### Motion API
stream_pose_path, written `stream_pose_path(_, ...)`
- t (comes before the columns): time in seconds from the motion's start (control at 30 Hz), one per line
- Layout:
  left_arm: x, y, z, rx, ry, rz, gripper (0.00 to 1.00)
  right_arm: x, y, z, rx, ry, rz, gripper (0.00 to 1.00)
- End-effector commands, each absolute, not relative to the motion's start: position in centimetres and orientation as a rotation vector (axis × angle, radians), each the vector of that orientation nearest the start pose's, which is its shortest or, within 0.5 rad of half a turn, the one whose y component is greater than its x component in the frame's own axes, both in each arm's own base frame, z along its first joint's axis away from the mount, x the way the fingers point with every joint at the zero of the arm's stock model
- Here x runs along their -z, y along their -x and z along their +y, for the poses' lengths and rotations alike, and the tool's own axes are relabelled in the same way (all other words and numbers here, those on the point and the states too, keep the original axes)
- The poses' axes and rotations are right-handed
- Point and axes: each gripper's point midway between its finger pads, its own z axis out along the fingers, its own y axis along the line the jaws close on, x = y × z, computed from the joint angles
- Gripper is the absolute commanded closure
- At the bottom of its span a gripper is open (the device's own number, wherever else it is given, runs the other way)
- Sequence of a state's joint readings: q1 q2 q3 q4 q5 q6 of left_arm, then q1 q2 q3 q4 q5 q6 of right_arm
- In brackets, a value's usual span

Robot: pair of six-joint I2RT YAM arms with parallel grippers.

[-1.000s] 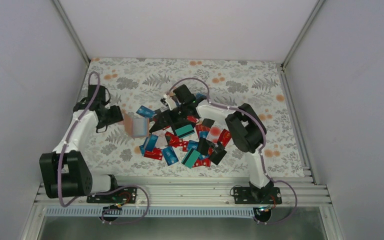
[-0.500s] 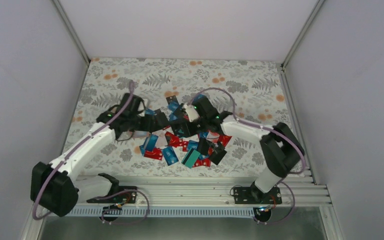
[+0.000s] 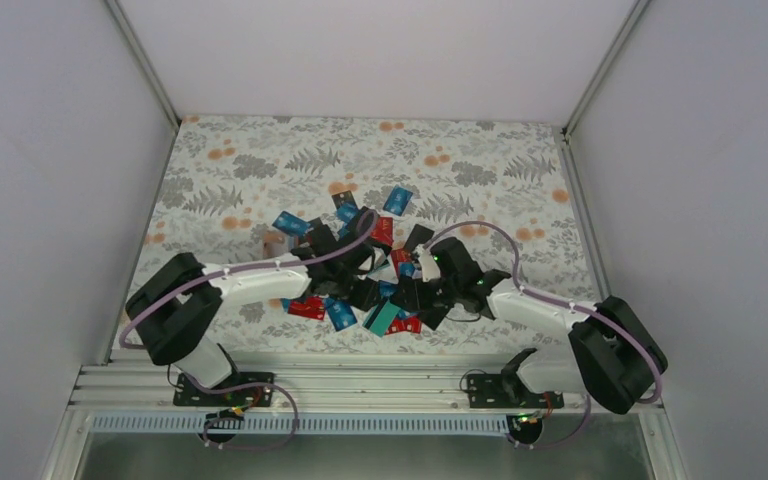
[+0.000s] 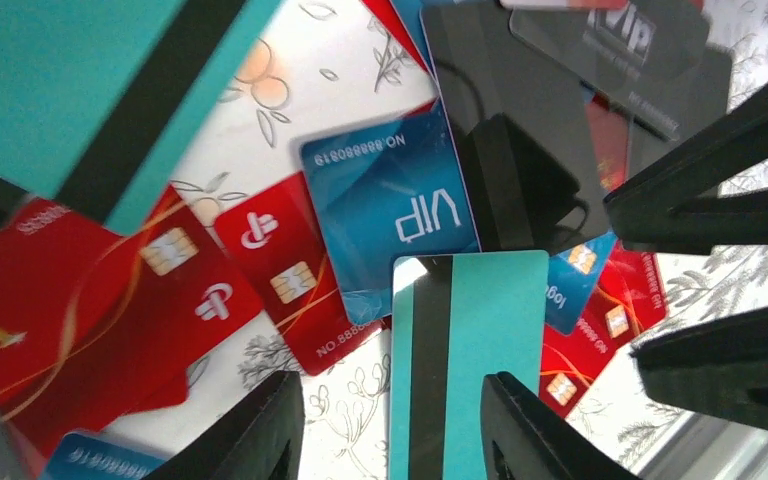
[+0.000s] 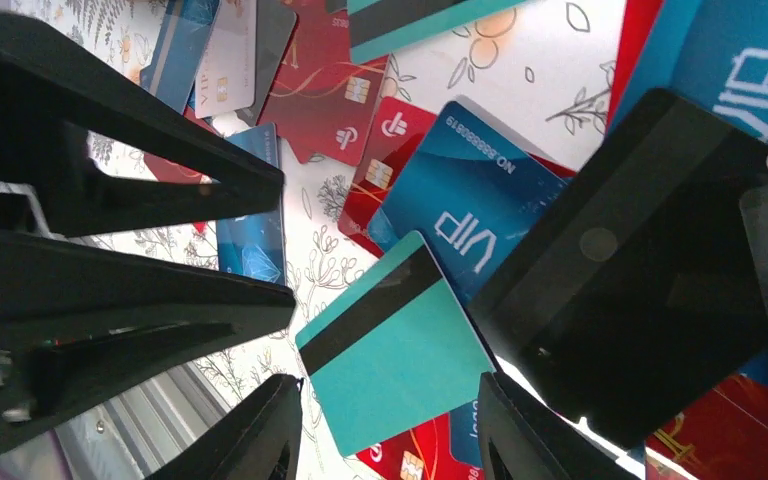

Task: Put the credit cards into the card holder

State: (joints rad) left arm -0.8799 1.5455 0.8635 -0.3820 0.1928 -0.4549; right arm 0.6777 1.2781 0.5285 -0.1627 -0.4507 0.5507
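Note:
Many credit cards [image 3: 345,312] in red, blue, black and teal lie in a loose pile mid-table. Both grippers hover low over its near part, facing each other. My left gripper [image 4: 392,440] is open above a teal card [image 4: 465,370] with a black stripe, which lies flat on the cloth. My right gripper [image 5: 390,435] is open over what looks like the same teal card [image 5: 400,350], not pinching it. From above, the left gripper [image 3: 352,282] and right gripper [image 3: 415,295] flank that teal card [image 3: 382,317]. A small tan shape at the pile's left edge may be the card holder [image 3: 276,243].
The floral cloth [image 3: 230,170] covers the table, with white walls on three sides. A metal rail [image 3: 360,375] runs along the near edge, in front of the pile. The right gripper's black fingers [image 4: 710,200] fill the right of the left wrist view. They hover beside the teal card.
Both arms have swung in from the pile's back and left side to its near middle. The left gripper has left the spot beside the tan shape. The two grippers now face each other closely.

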Motion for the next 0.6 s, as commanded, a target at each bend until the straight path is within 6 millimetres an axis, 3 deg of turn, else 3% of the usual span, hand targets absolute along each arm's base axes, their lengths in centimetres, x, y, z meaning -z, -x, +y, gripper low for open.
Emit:
stream_pose_path(0.0, -4.7, -19.6, -31.7, 0.695, -0.668, 2.71, 0.6, -7.2, -19.3, 25.1, -1.156, 0.34, 2.602, 0.53)
stream_pose_path(0.3, -4.1, -16.2, -31.1, 0.737, -0.706, 2.743, 0.82, -7.0, -18.9, 24.0, -1.308, 0.35, 2.575, 0.53)
stream_pose_path(0.57, -2.6, -14.8, -30.0, 0.713, -0.694, 2.783, 0.87, -6.4, -18.2, 23.8, -1.399, 0.384, 2.575, 0.53)
